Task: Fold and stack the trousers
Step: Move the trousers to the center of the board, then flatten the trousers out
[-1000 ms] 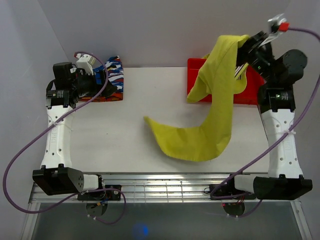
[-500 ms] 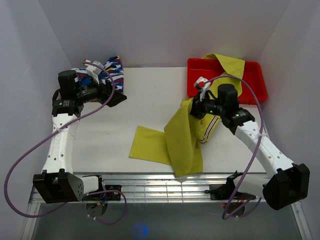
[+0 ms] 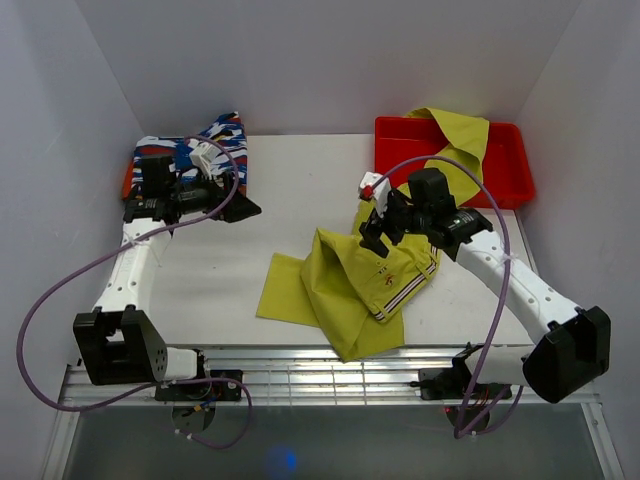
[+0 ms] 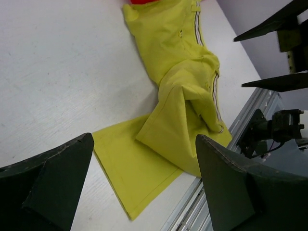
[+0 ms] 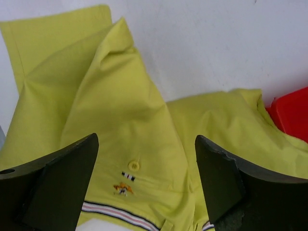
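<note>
Table (image 3: 300,180) first: trousers (image 3: 350,285) lie in a rumpled heap just toward four o'clock of its centre, one leg running up into the red bin (image 3: 510,170) at one o'clock. No neat fold shows, so flattening, folding and stacking all seem left, probably onto the folded patterned garment (image 3: 215,135) at ten o'clock. Right gripper (image 3: 380,238) hovers over the waist, jaws wide, holding nothing; left gripper (image 3: 243,208) likewise gapes empty.

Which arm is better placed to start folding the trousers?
Likely right. The right tool, open, hovers directly over the trousers near the striped waist; the left tool, also open, sits off by the patterned garment, clear of the cloth.
</note>
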Robot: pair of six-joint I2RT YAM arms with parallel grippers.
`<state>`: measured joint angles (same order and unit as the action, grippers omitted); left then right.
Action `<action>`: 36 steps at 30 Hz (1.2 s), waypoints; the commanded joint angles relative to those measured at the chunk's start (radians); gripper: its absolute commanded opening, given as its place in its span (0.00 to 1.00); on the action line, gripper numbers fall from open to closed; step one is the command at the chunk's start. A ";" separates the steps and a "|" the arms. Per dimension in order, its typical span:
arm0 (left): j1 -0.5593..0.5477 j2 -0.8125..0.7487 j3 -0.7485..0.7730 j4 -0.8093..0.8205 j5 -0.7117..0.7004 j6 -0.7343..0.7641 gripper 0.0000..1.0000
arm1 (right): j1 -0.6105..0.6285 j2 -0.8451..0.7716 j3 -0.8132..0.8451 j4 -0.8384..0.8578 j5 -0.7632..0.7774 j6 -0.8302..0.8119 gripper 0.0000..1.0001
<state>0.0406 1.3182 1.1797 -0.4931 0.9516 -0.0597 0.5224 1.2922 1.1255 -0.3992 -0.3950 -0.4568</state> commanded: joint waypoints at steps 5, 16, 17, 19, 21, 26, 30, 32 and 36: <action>-0.024 0.098 -0.017 -0.274 -0.154 0.391 0.98 | -0.004 -0.174 -0.179 -0.420 -0.057 -0.220 0.86; -0.189 0.044 -0.245 -0.199 -0.293 0.489 0.98 | 0.088 -0.013 -0.351 -0.215 0.070 -0.028 0.88; -0.205 0.059 -0.252 -0.188 -0.322 0.488 0.98 | 0.097 0.013 -0.354 -0.176 0.094 -0.019 0.88; -0.246 0.100 -0.270 -0.138 -0.408 0.460 0.98 | 0.119 0.030 -0.357 -0.141 0.133 0.013 0.88; -0.275 0.131 -0.275 -0.095 -0.485 0.425 0.98 | 0.131 0.038 -0.365 -0.095 0.203 0.029 0.86; -0.376 0.266 -0.265 -0.013 -0.692 0.327 0.94 | 0.146 0.061 -0.397 -0.026 0.370 0.040 0.55; -0.450 0.329 -0.281 0.042 -0.813 0.285 0.91 | 0.149 0.050 -0.408 0.014 0.473 0.009 0.13; -0.482 0.361 -0.278 0.053 -0.859 0.271 0.86 | 0.146 0.010 -0.398 -0.009 0.487 -0.022 0.08; -0.493 0.449 -0.255 0.036 -0.889 0.230 0.43 | 0.116 -0.105 -0.372 -0.099 0.479 -0.077 0.08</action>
<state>-0.4438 1.6680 0.9470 -0.4347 0.1253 0.2295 0.6647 1.2831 0.7238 -0.4728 0.0086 -0.4679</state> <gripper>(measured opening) 0.513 0.137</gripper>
